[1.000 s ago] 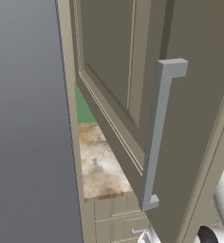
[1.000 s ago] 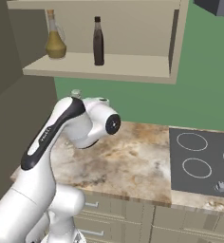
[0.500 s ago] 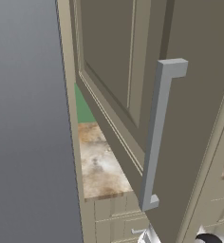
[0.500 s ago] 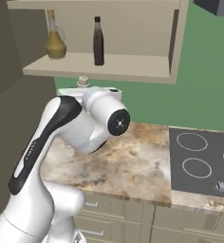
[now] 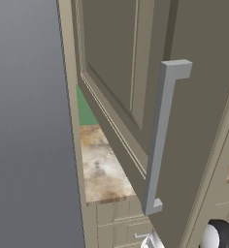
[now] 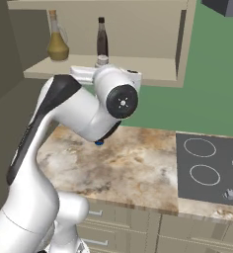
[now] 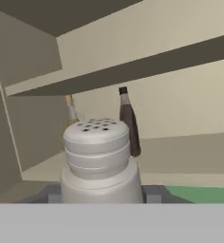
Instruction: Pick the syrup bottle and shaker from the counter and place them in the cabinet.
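Hand view shows your gripper (image 7: pixel 102 197) clamped on the white perforated-top shaker (image 7: pixel 98 161); advancing carelessly could topple the dark slim-necked syrup bottle (image 7: pixel 128 126).

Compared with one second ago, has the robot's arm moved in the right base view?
Yes. The arm has risen toward the cabinet shelf, bringing the shaker up to the shelf's front edge, beside the dark syrup bottle.

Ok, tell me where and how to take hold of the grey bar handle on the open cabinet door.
Grip the bar handle near mid-length, coming square at the door face, a finger on each side. It is upright and straight, held off the panel by end posts, leaving room behind. The gripper is shut on the shaker, so place that first.
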Motion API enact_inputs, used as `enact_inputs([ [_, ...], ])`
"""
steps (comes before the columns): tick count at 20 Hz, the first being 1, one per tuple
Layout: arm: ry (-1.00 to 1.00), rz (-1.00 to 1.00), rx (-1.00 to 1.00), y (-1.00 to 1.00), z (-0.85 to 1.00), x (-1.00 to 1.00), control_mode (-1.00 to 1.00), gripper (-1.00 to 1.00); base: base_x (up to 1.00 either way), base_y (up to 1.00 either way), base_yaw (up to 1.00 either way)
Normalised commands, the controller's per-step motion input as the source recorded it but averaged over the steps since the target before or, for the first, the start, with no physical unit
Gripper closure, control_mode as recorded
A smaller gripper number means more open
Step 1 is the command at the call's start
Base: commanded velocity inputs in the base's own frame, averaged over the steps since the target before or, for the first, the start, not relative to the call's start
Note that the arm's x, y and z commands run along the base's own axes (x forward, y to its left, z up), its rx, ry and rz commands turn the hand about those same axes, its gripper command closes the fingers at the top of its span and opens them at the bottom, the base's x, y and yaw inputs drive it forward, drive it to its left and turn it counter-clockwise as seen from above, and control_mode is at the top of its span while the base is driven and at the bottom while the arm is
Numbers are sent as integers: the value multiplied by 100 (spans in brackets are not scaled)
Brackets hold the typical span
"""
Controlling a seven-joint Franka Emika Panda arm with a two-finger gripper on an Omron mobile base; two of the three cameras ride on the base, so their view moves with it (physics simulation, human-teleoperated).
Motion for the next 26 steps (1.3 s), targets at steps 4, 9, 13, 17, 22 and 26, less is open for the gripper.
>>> enact_inputs([
  [4, 1, -20, -11, 12, 5, 53, -100, 100, 0, 0, 0],
  [9, 1, -2, -5, 5, 0, 17, -100, 100, 0, 0, 0],
  [13, 0, 0, 0, -1, 0, 43, -100, 100, 0, 0, 0],
  [17, 0, 0, 0, -1, 0, 57, -100, 100, 0, 0, 0],
  [22, 0, 0, 0, -22, 0, 47, -100, 100, 0, 0, 0],
  [26, -1, 0, 0, -18, -2, 44, -100, 100, 0, 0, 0],
])
